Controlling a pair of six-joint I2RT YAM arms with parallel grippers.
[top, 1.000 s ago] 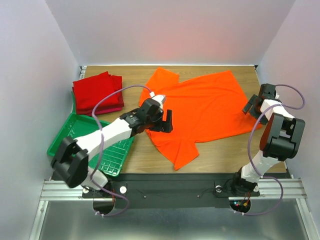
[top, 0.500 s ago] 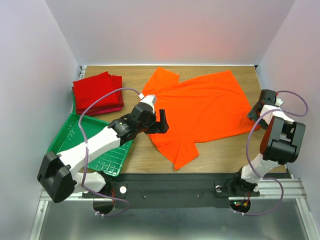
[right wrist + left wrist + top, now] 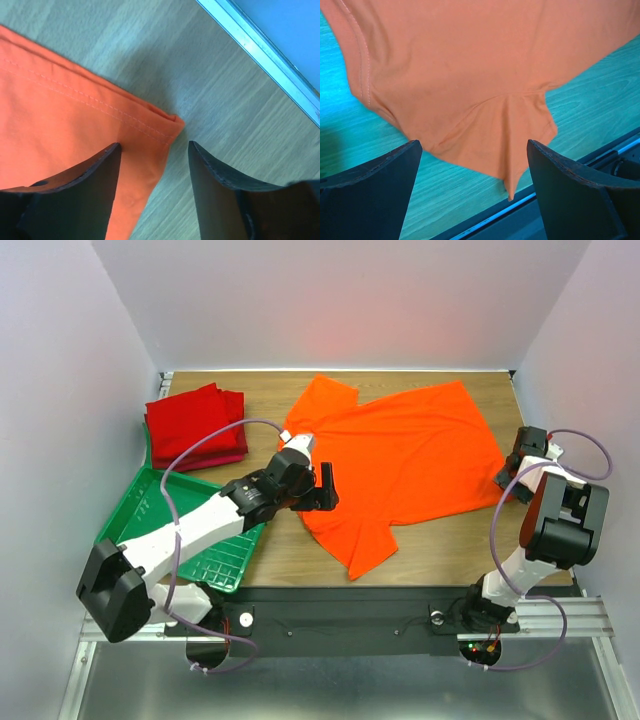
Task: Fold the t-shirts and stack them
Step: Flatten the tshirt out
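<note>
The orange t-shirt (image 3: 400, 460) lies spread flat on the wooden table, collar side left, hem right. Deep red folded shirts (image 3: 195, 426) sit stacked at the back left. My left gripper (image 3: 328, 485) is open above the shirt's near-left part; in the left wrist view its jaws frame the near sleeve (image 3: 520, 125) without touching it. My right gripper (image 3: 508, 468) is open, low at the shirt's near-right hem corner (image 3: 160, 125); one finger (image 3: 75, 190) is over the cloth, the other over bare wood.
A green plastic grid tray (image 3: 140, 510) stands at the near left, under my left arm. The table's front edge (image 3: 570, 170) runs just beyond the sleeve tip. The right wall and metal table rim (image 3: 260, 55) are close to my right gripper.
My right gripper has moved down and right from above the hem to the shirt's near-right corner. My left arm has drawn back slightly, its gripper shifting a little left over the shirt.
</note>
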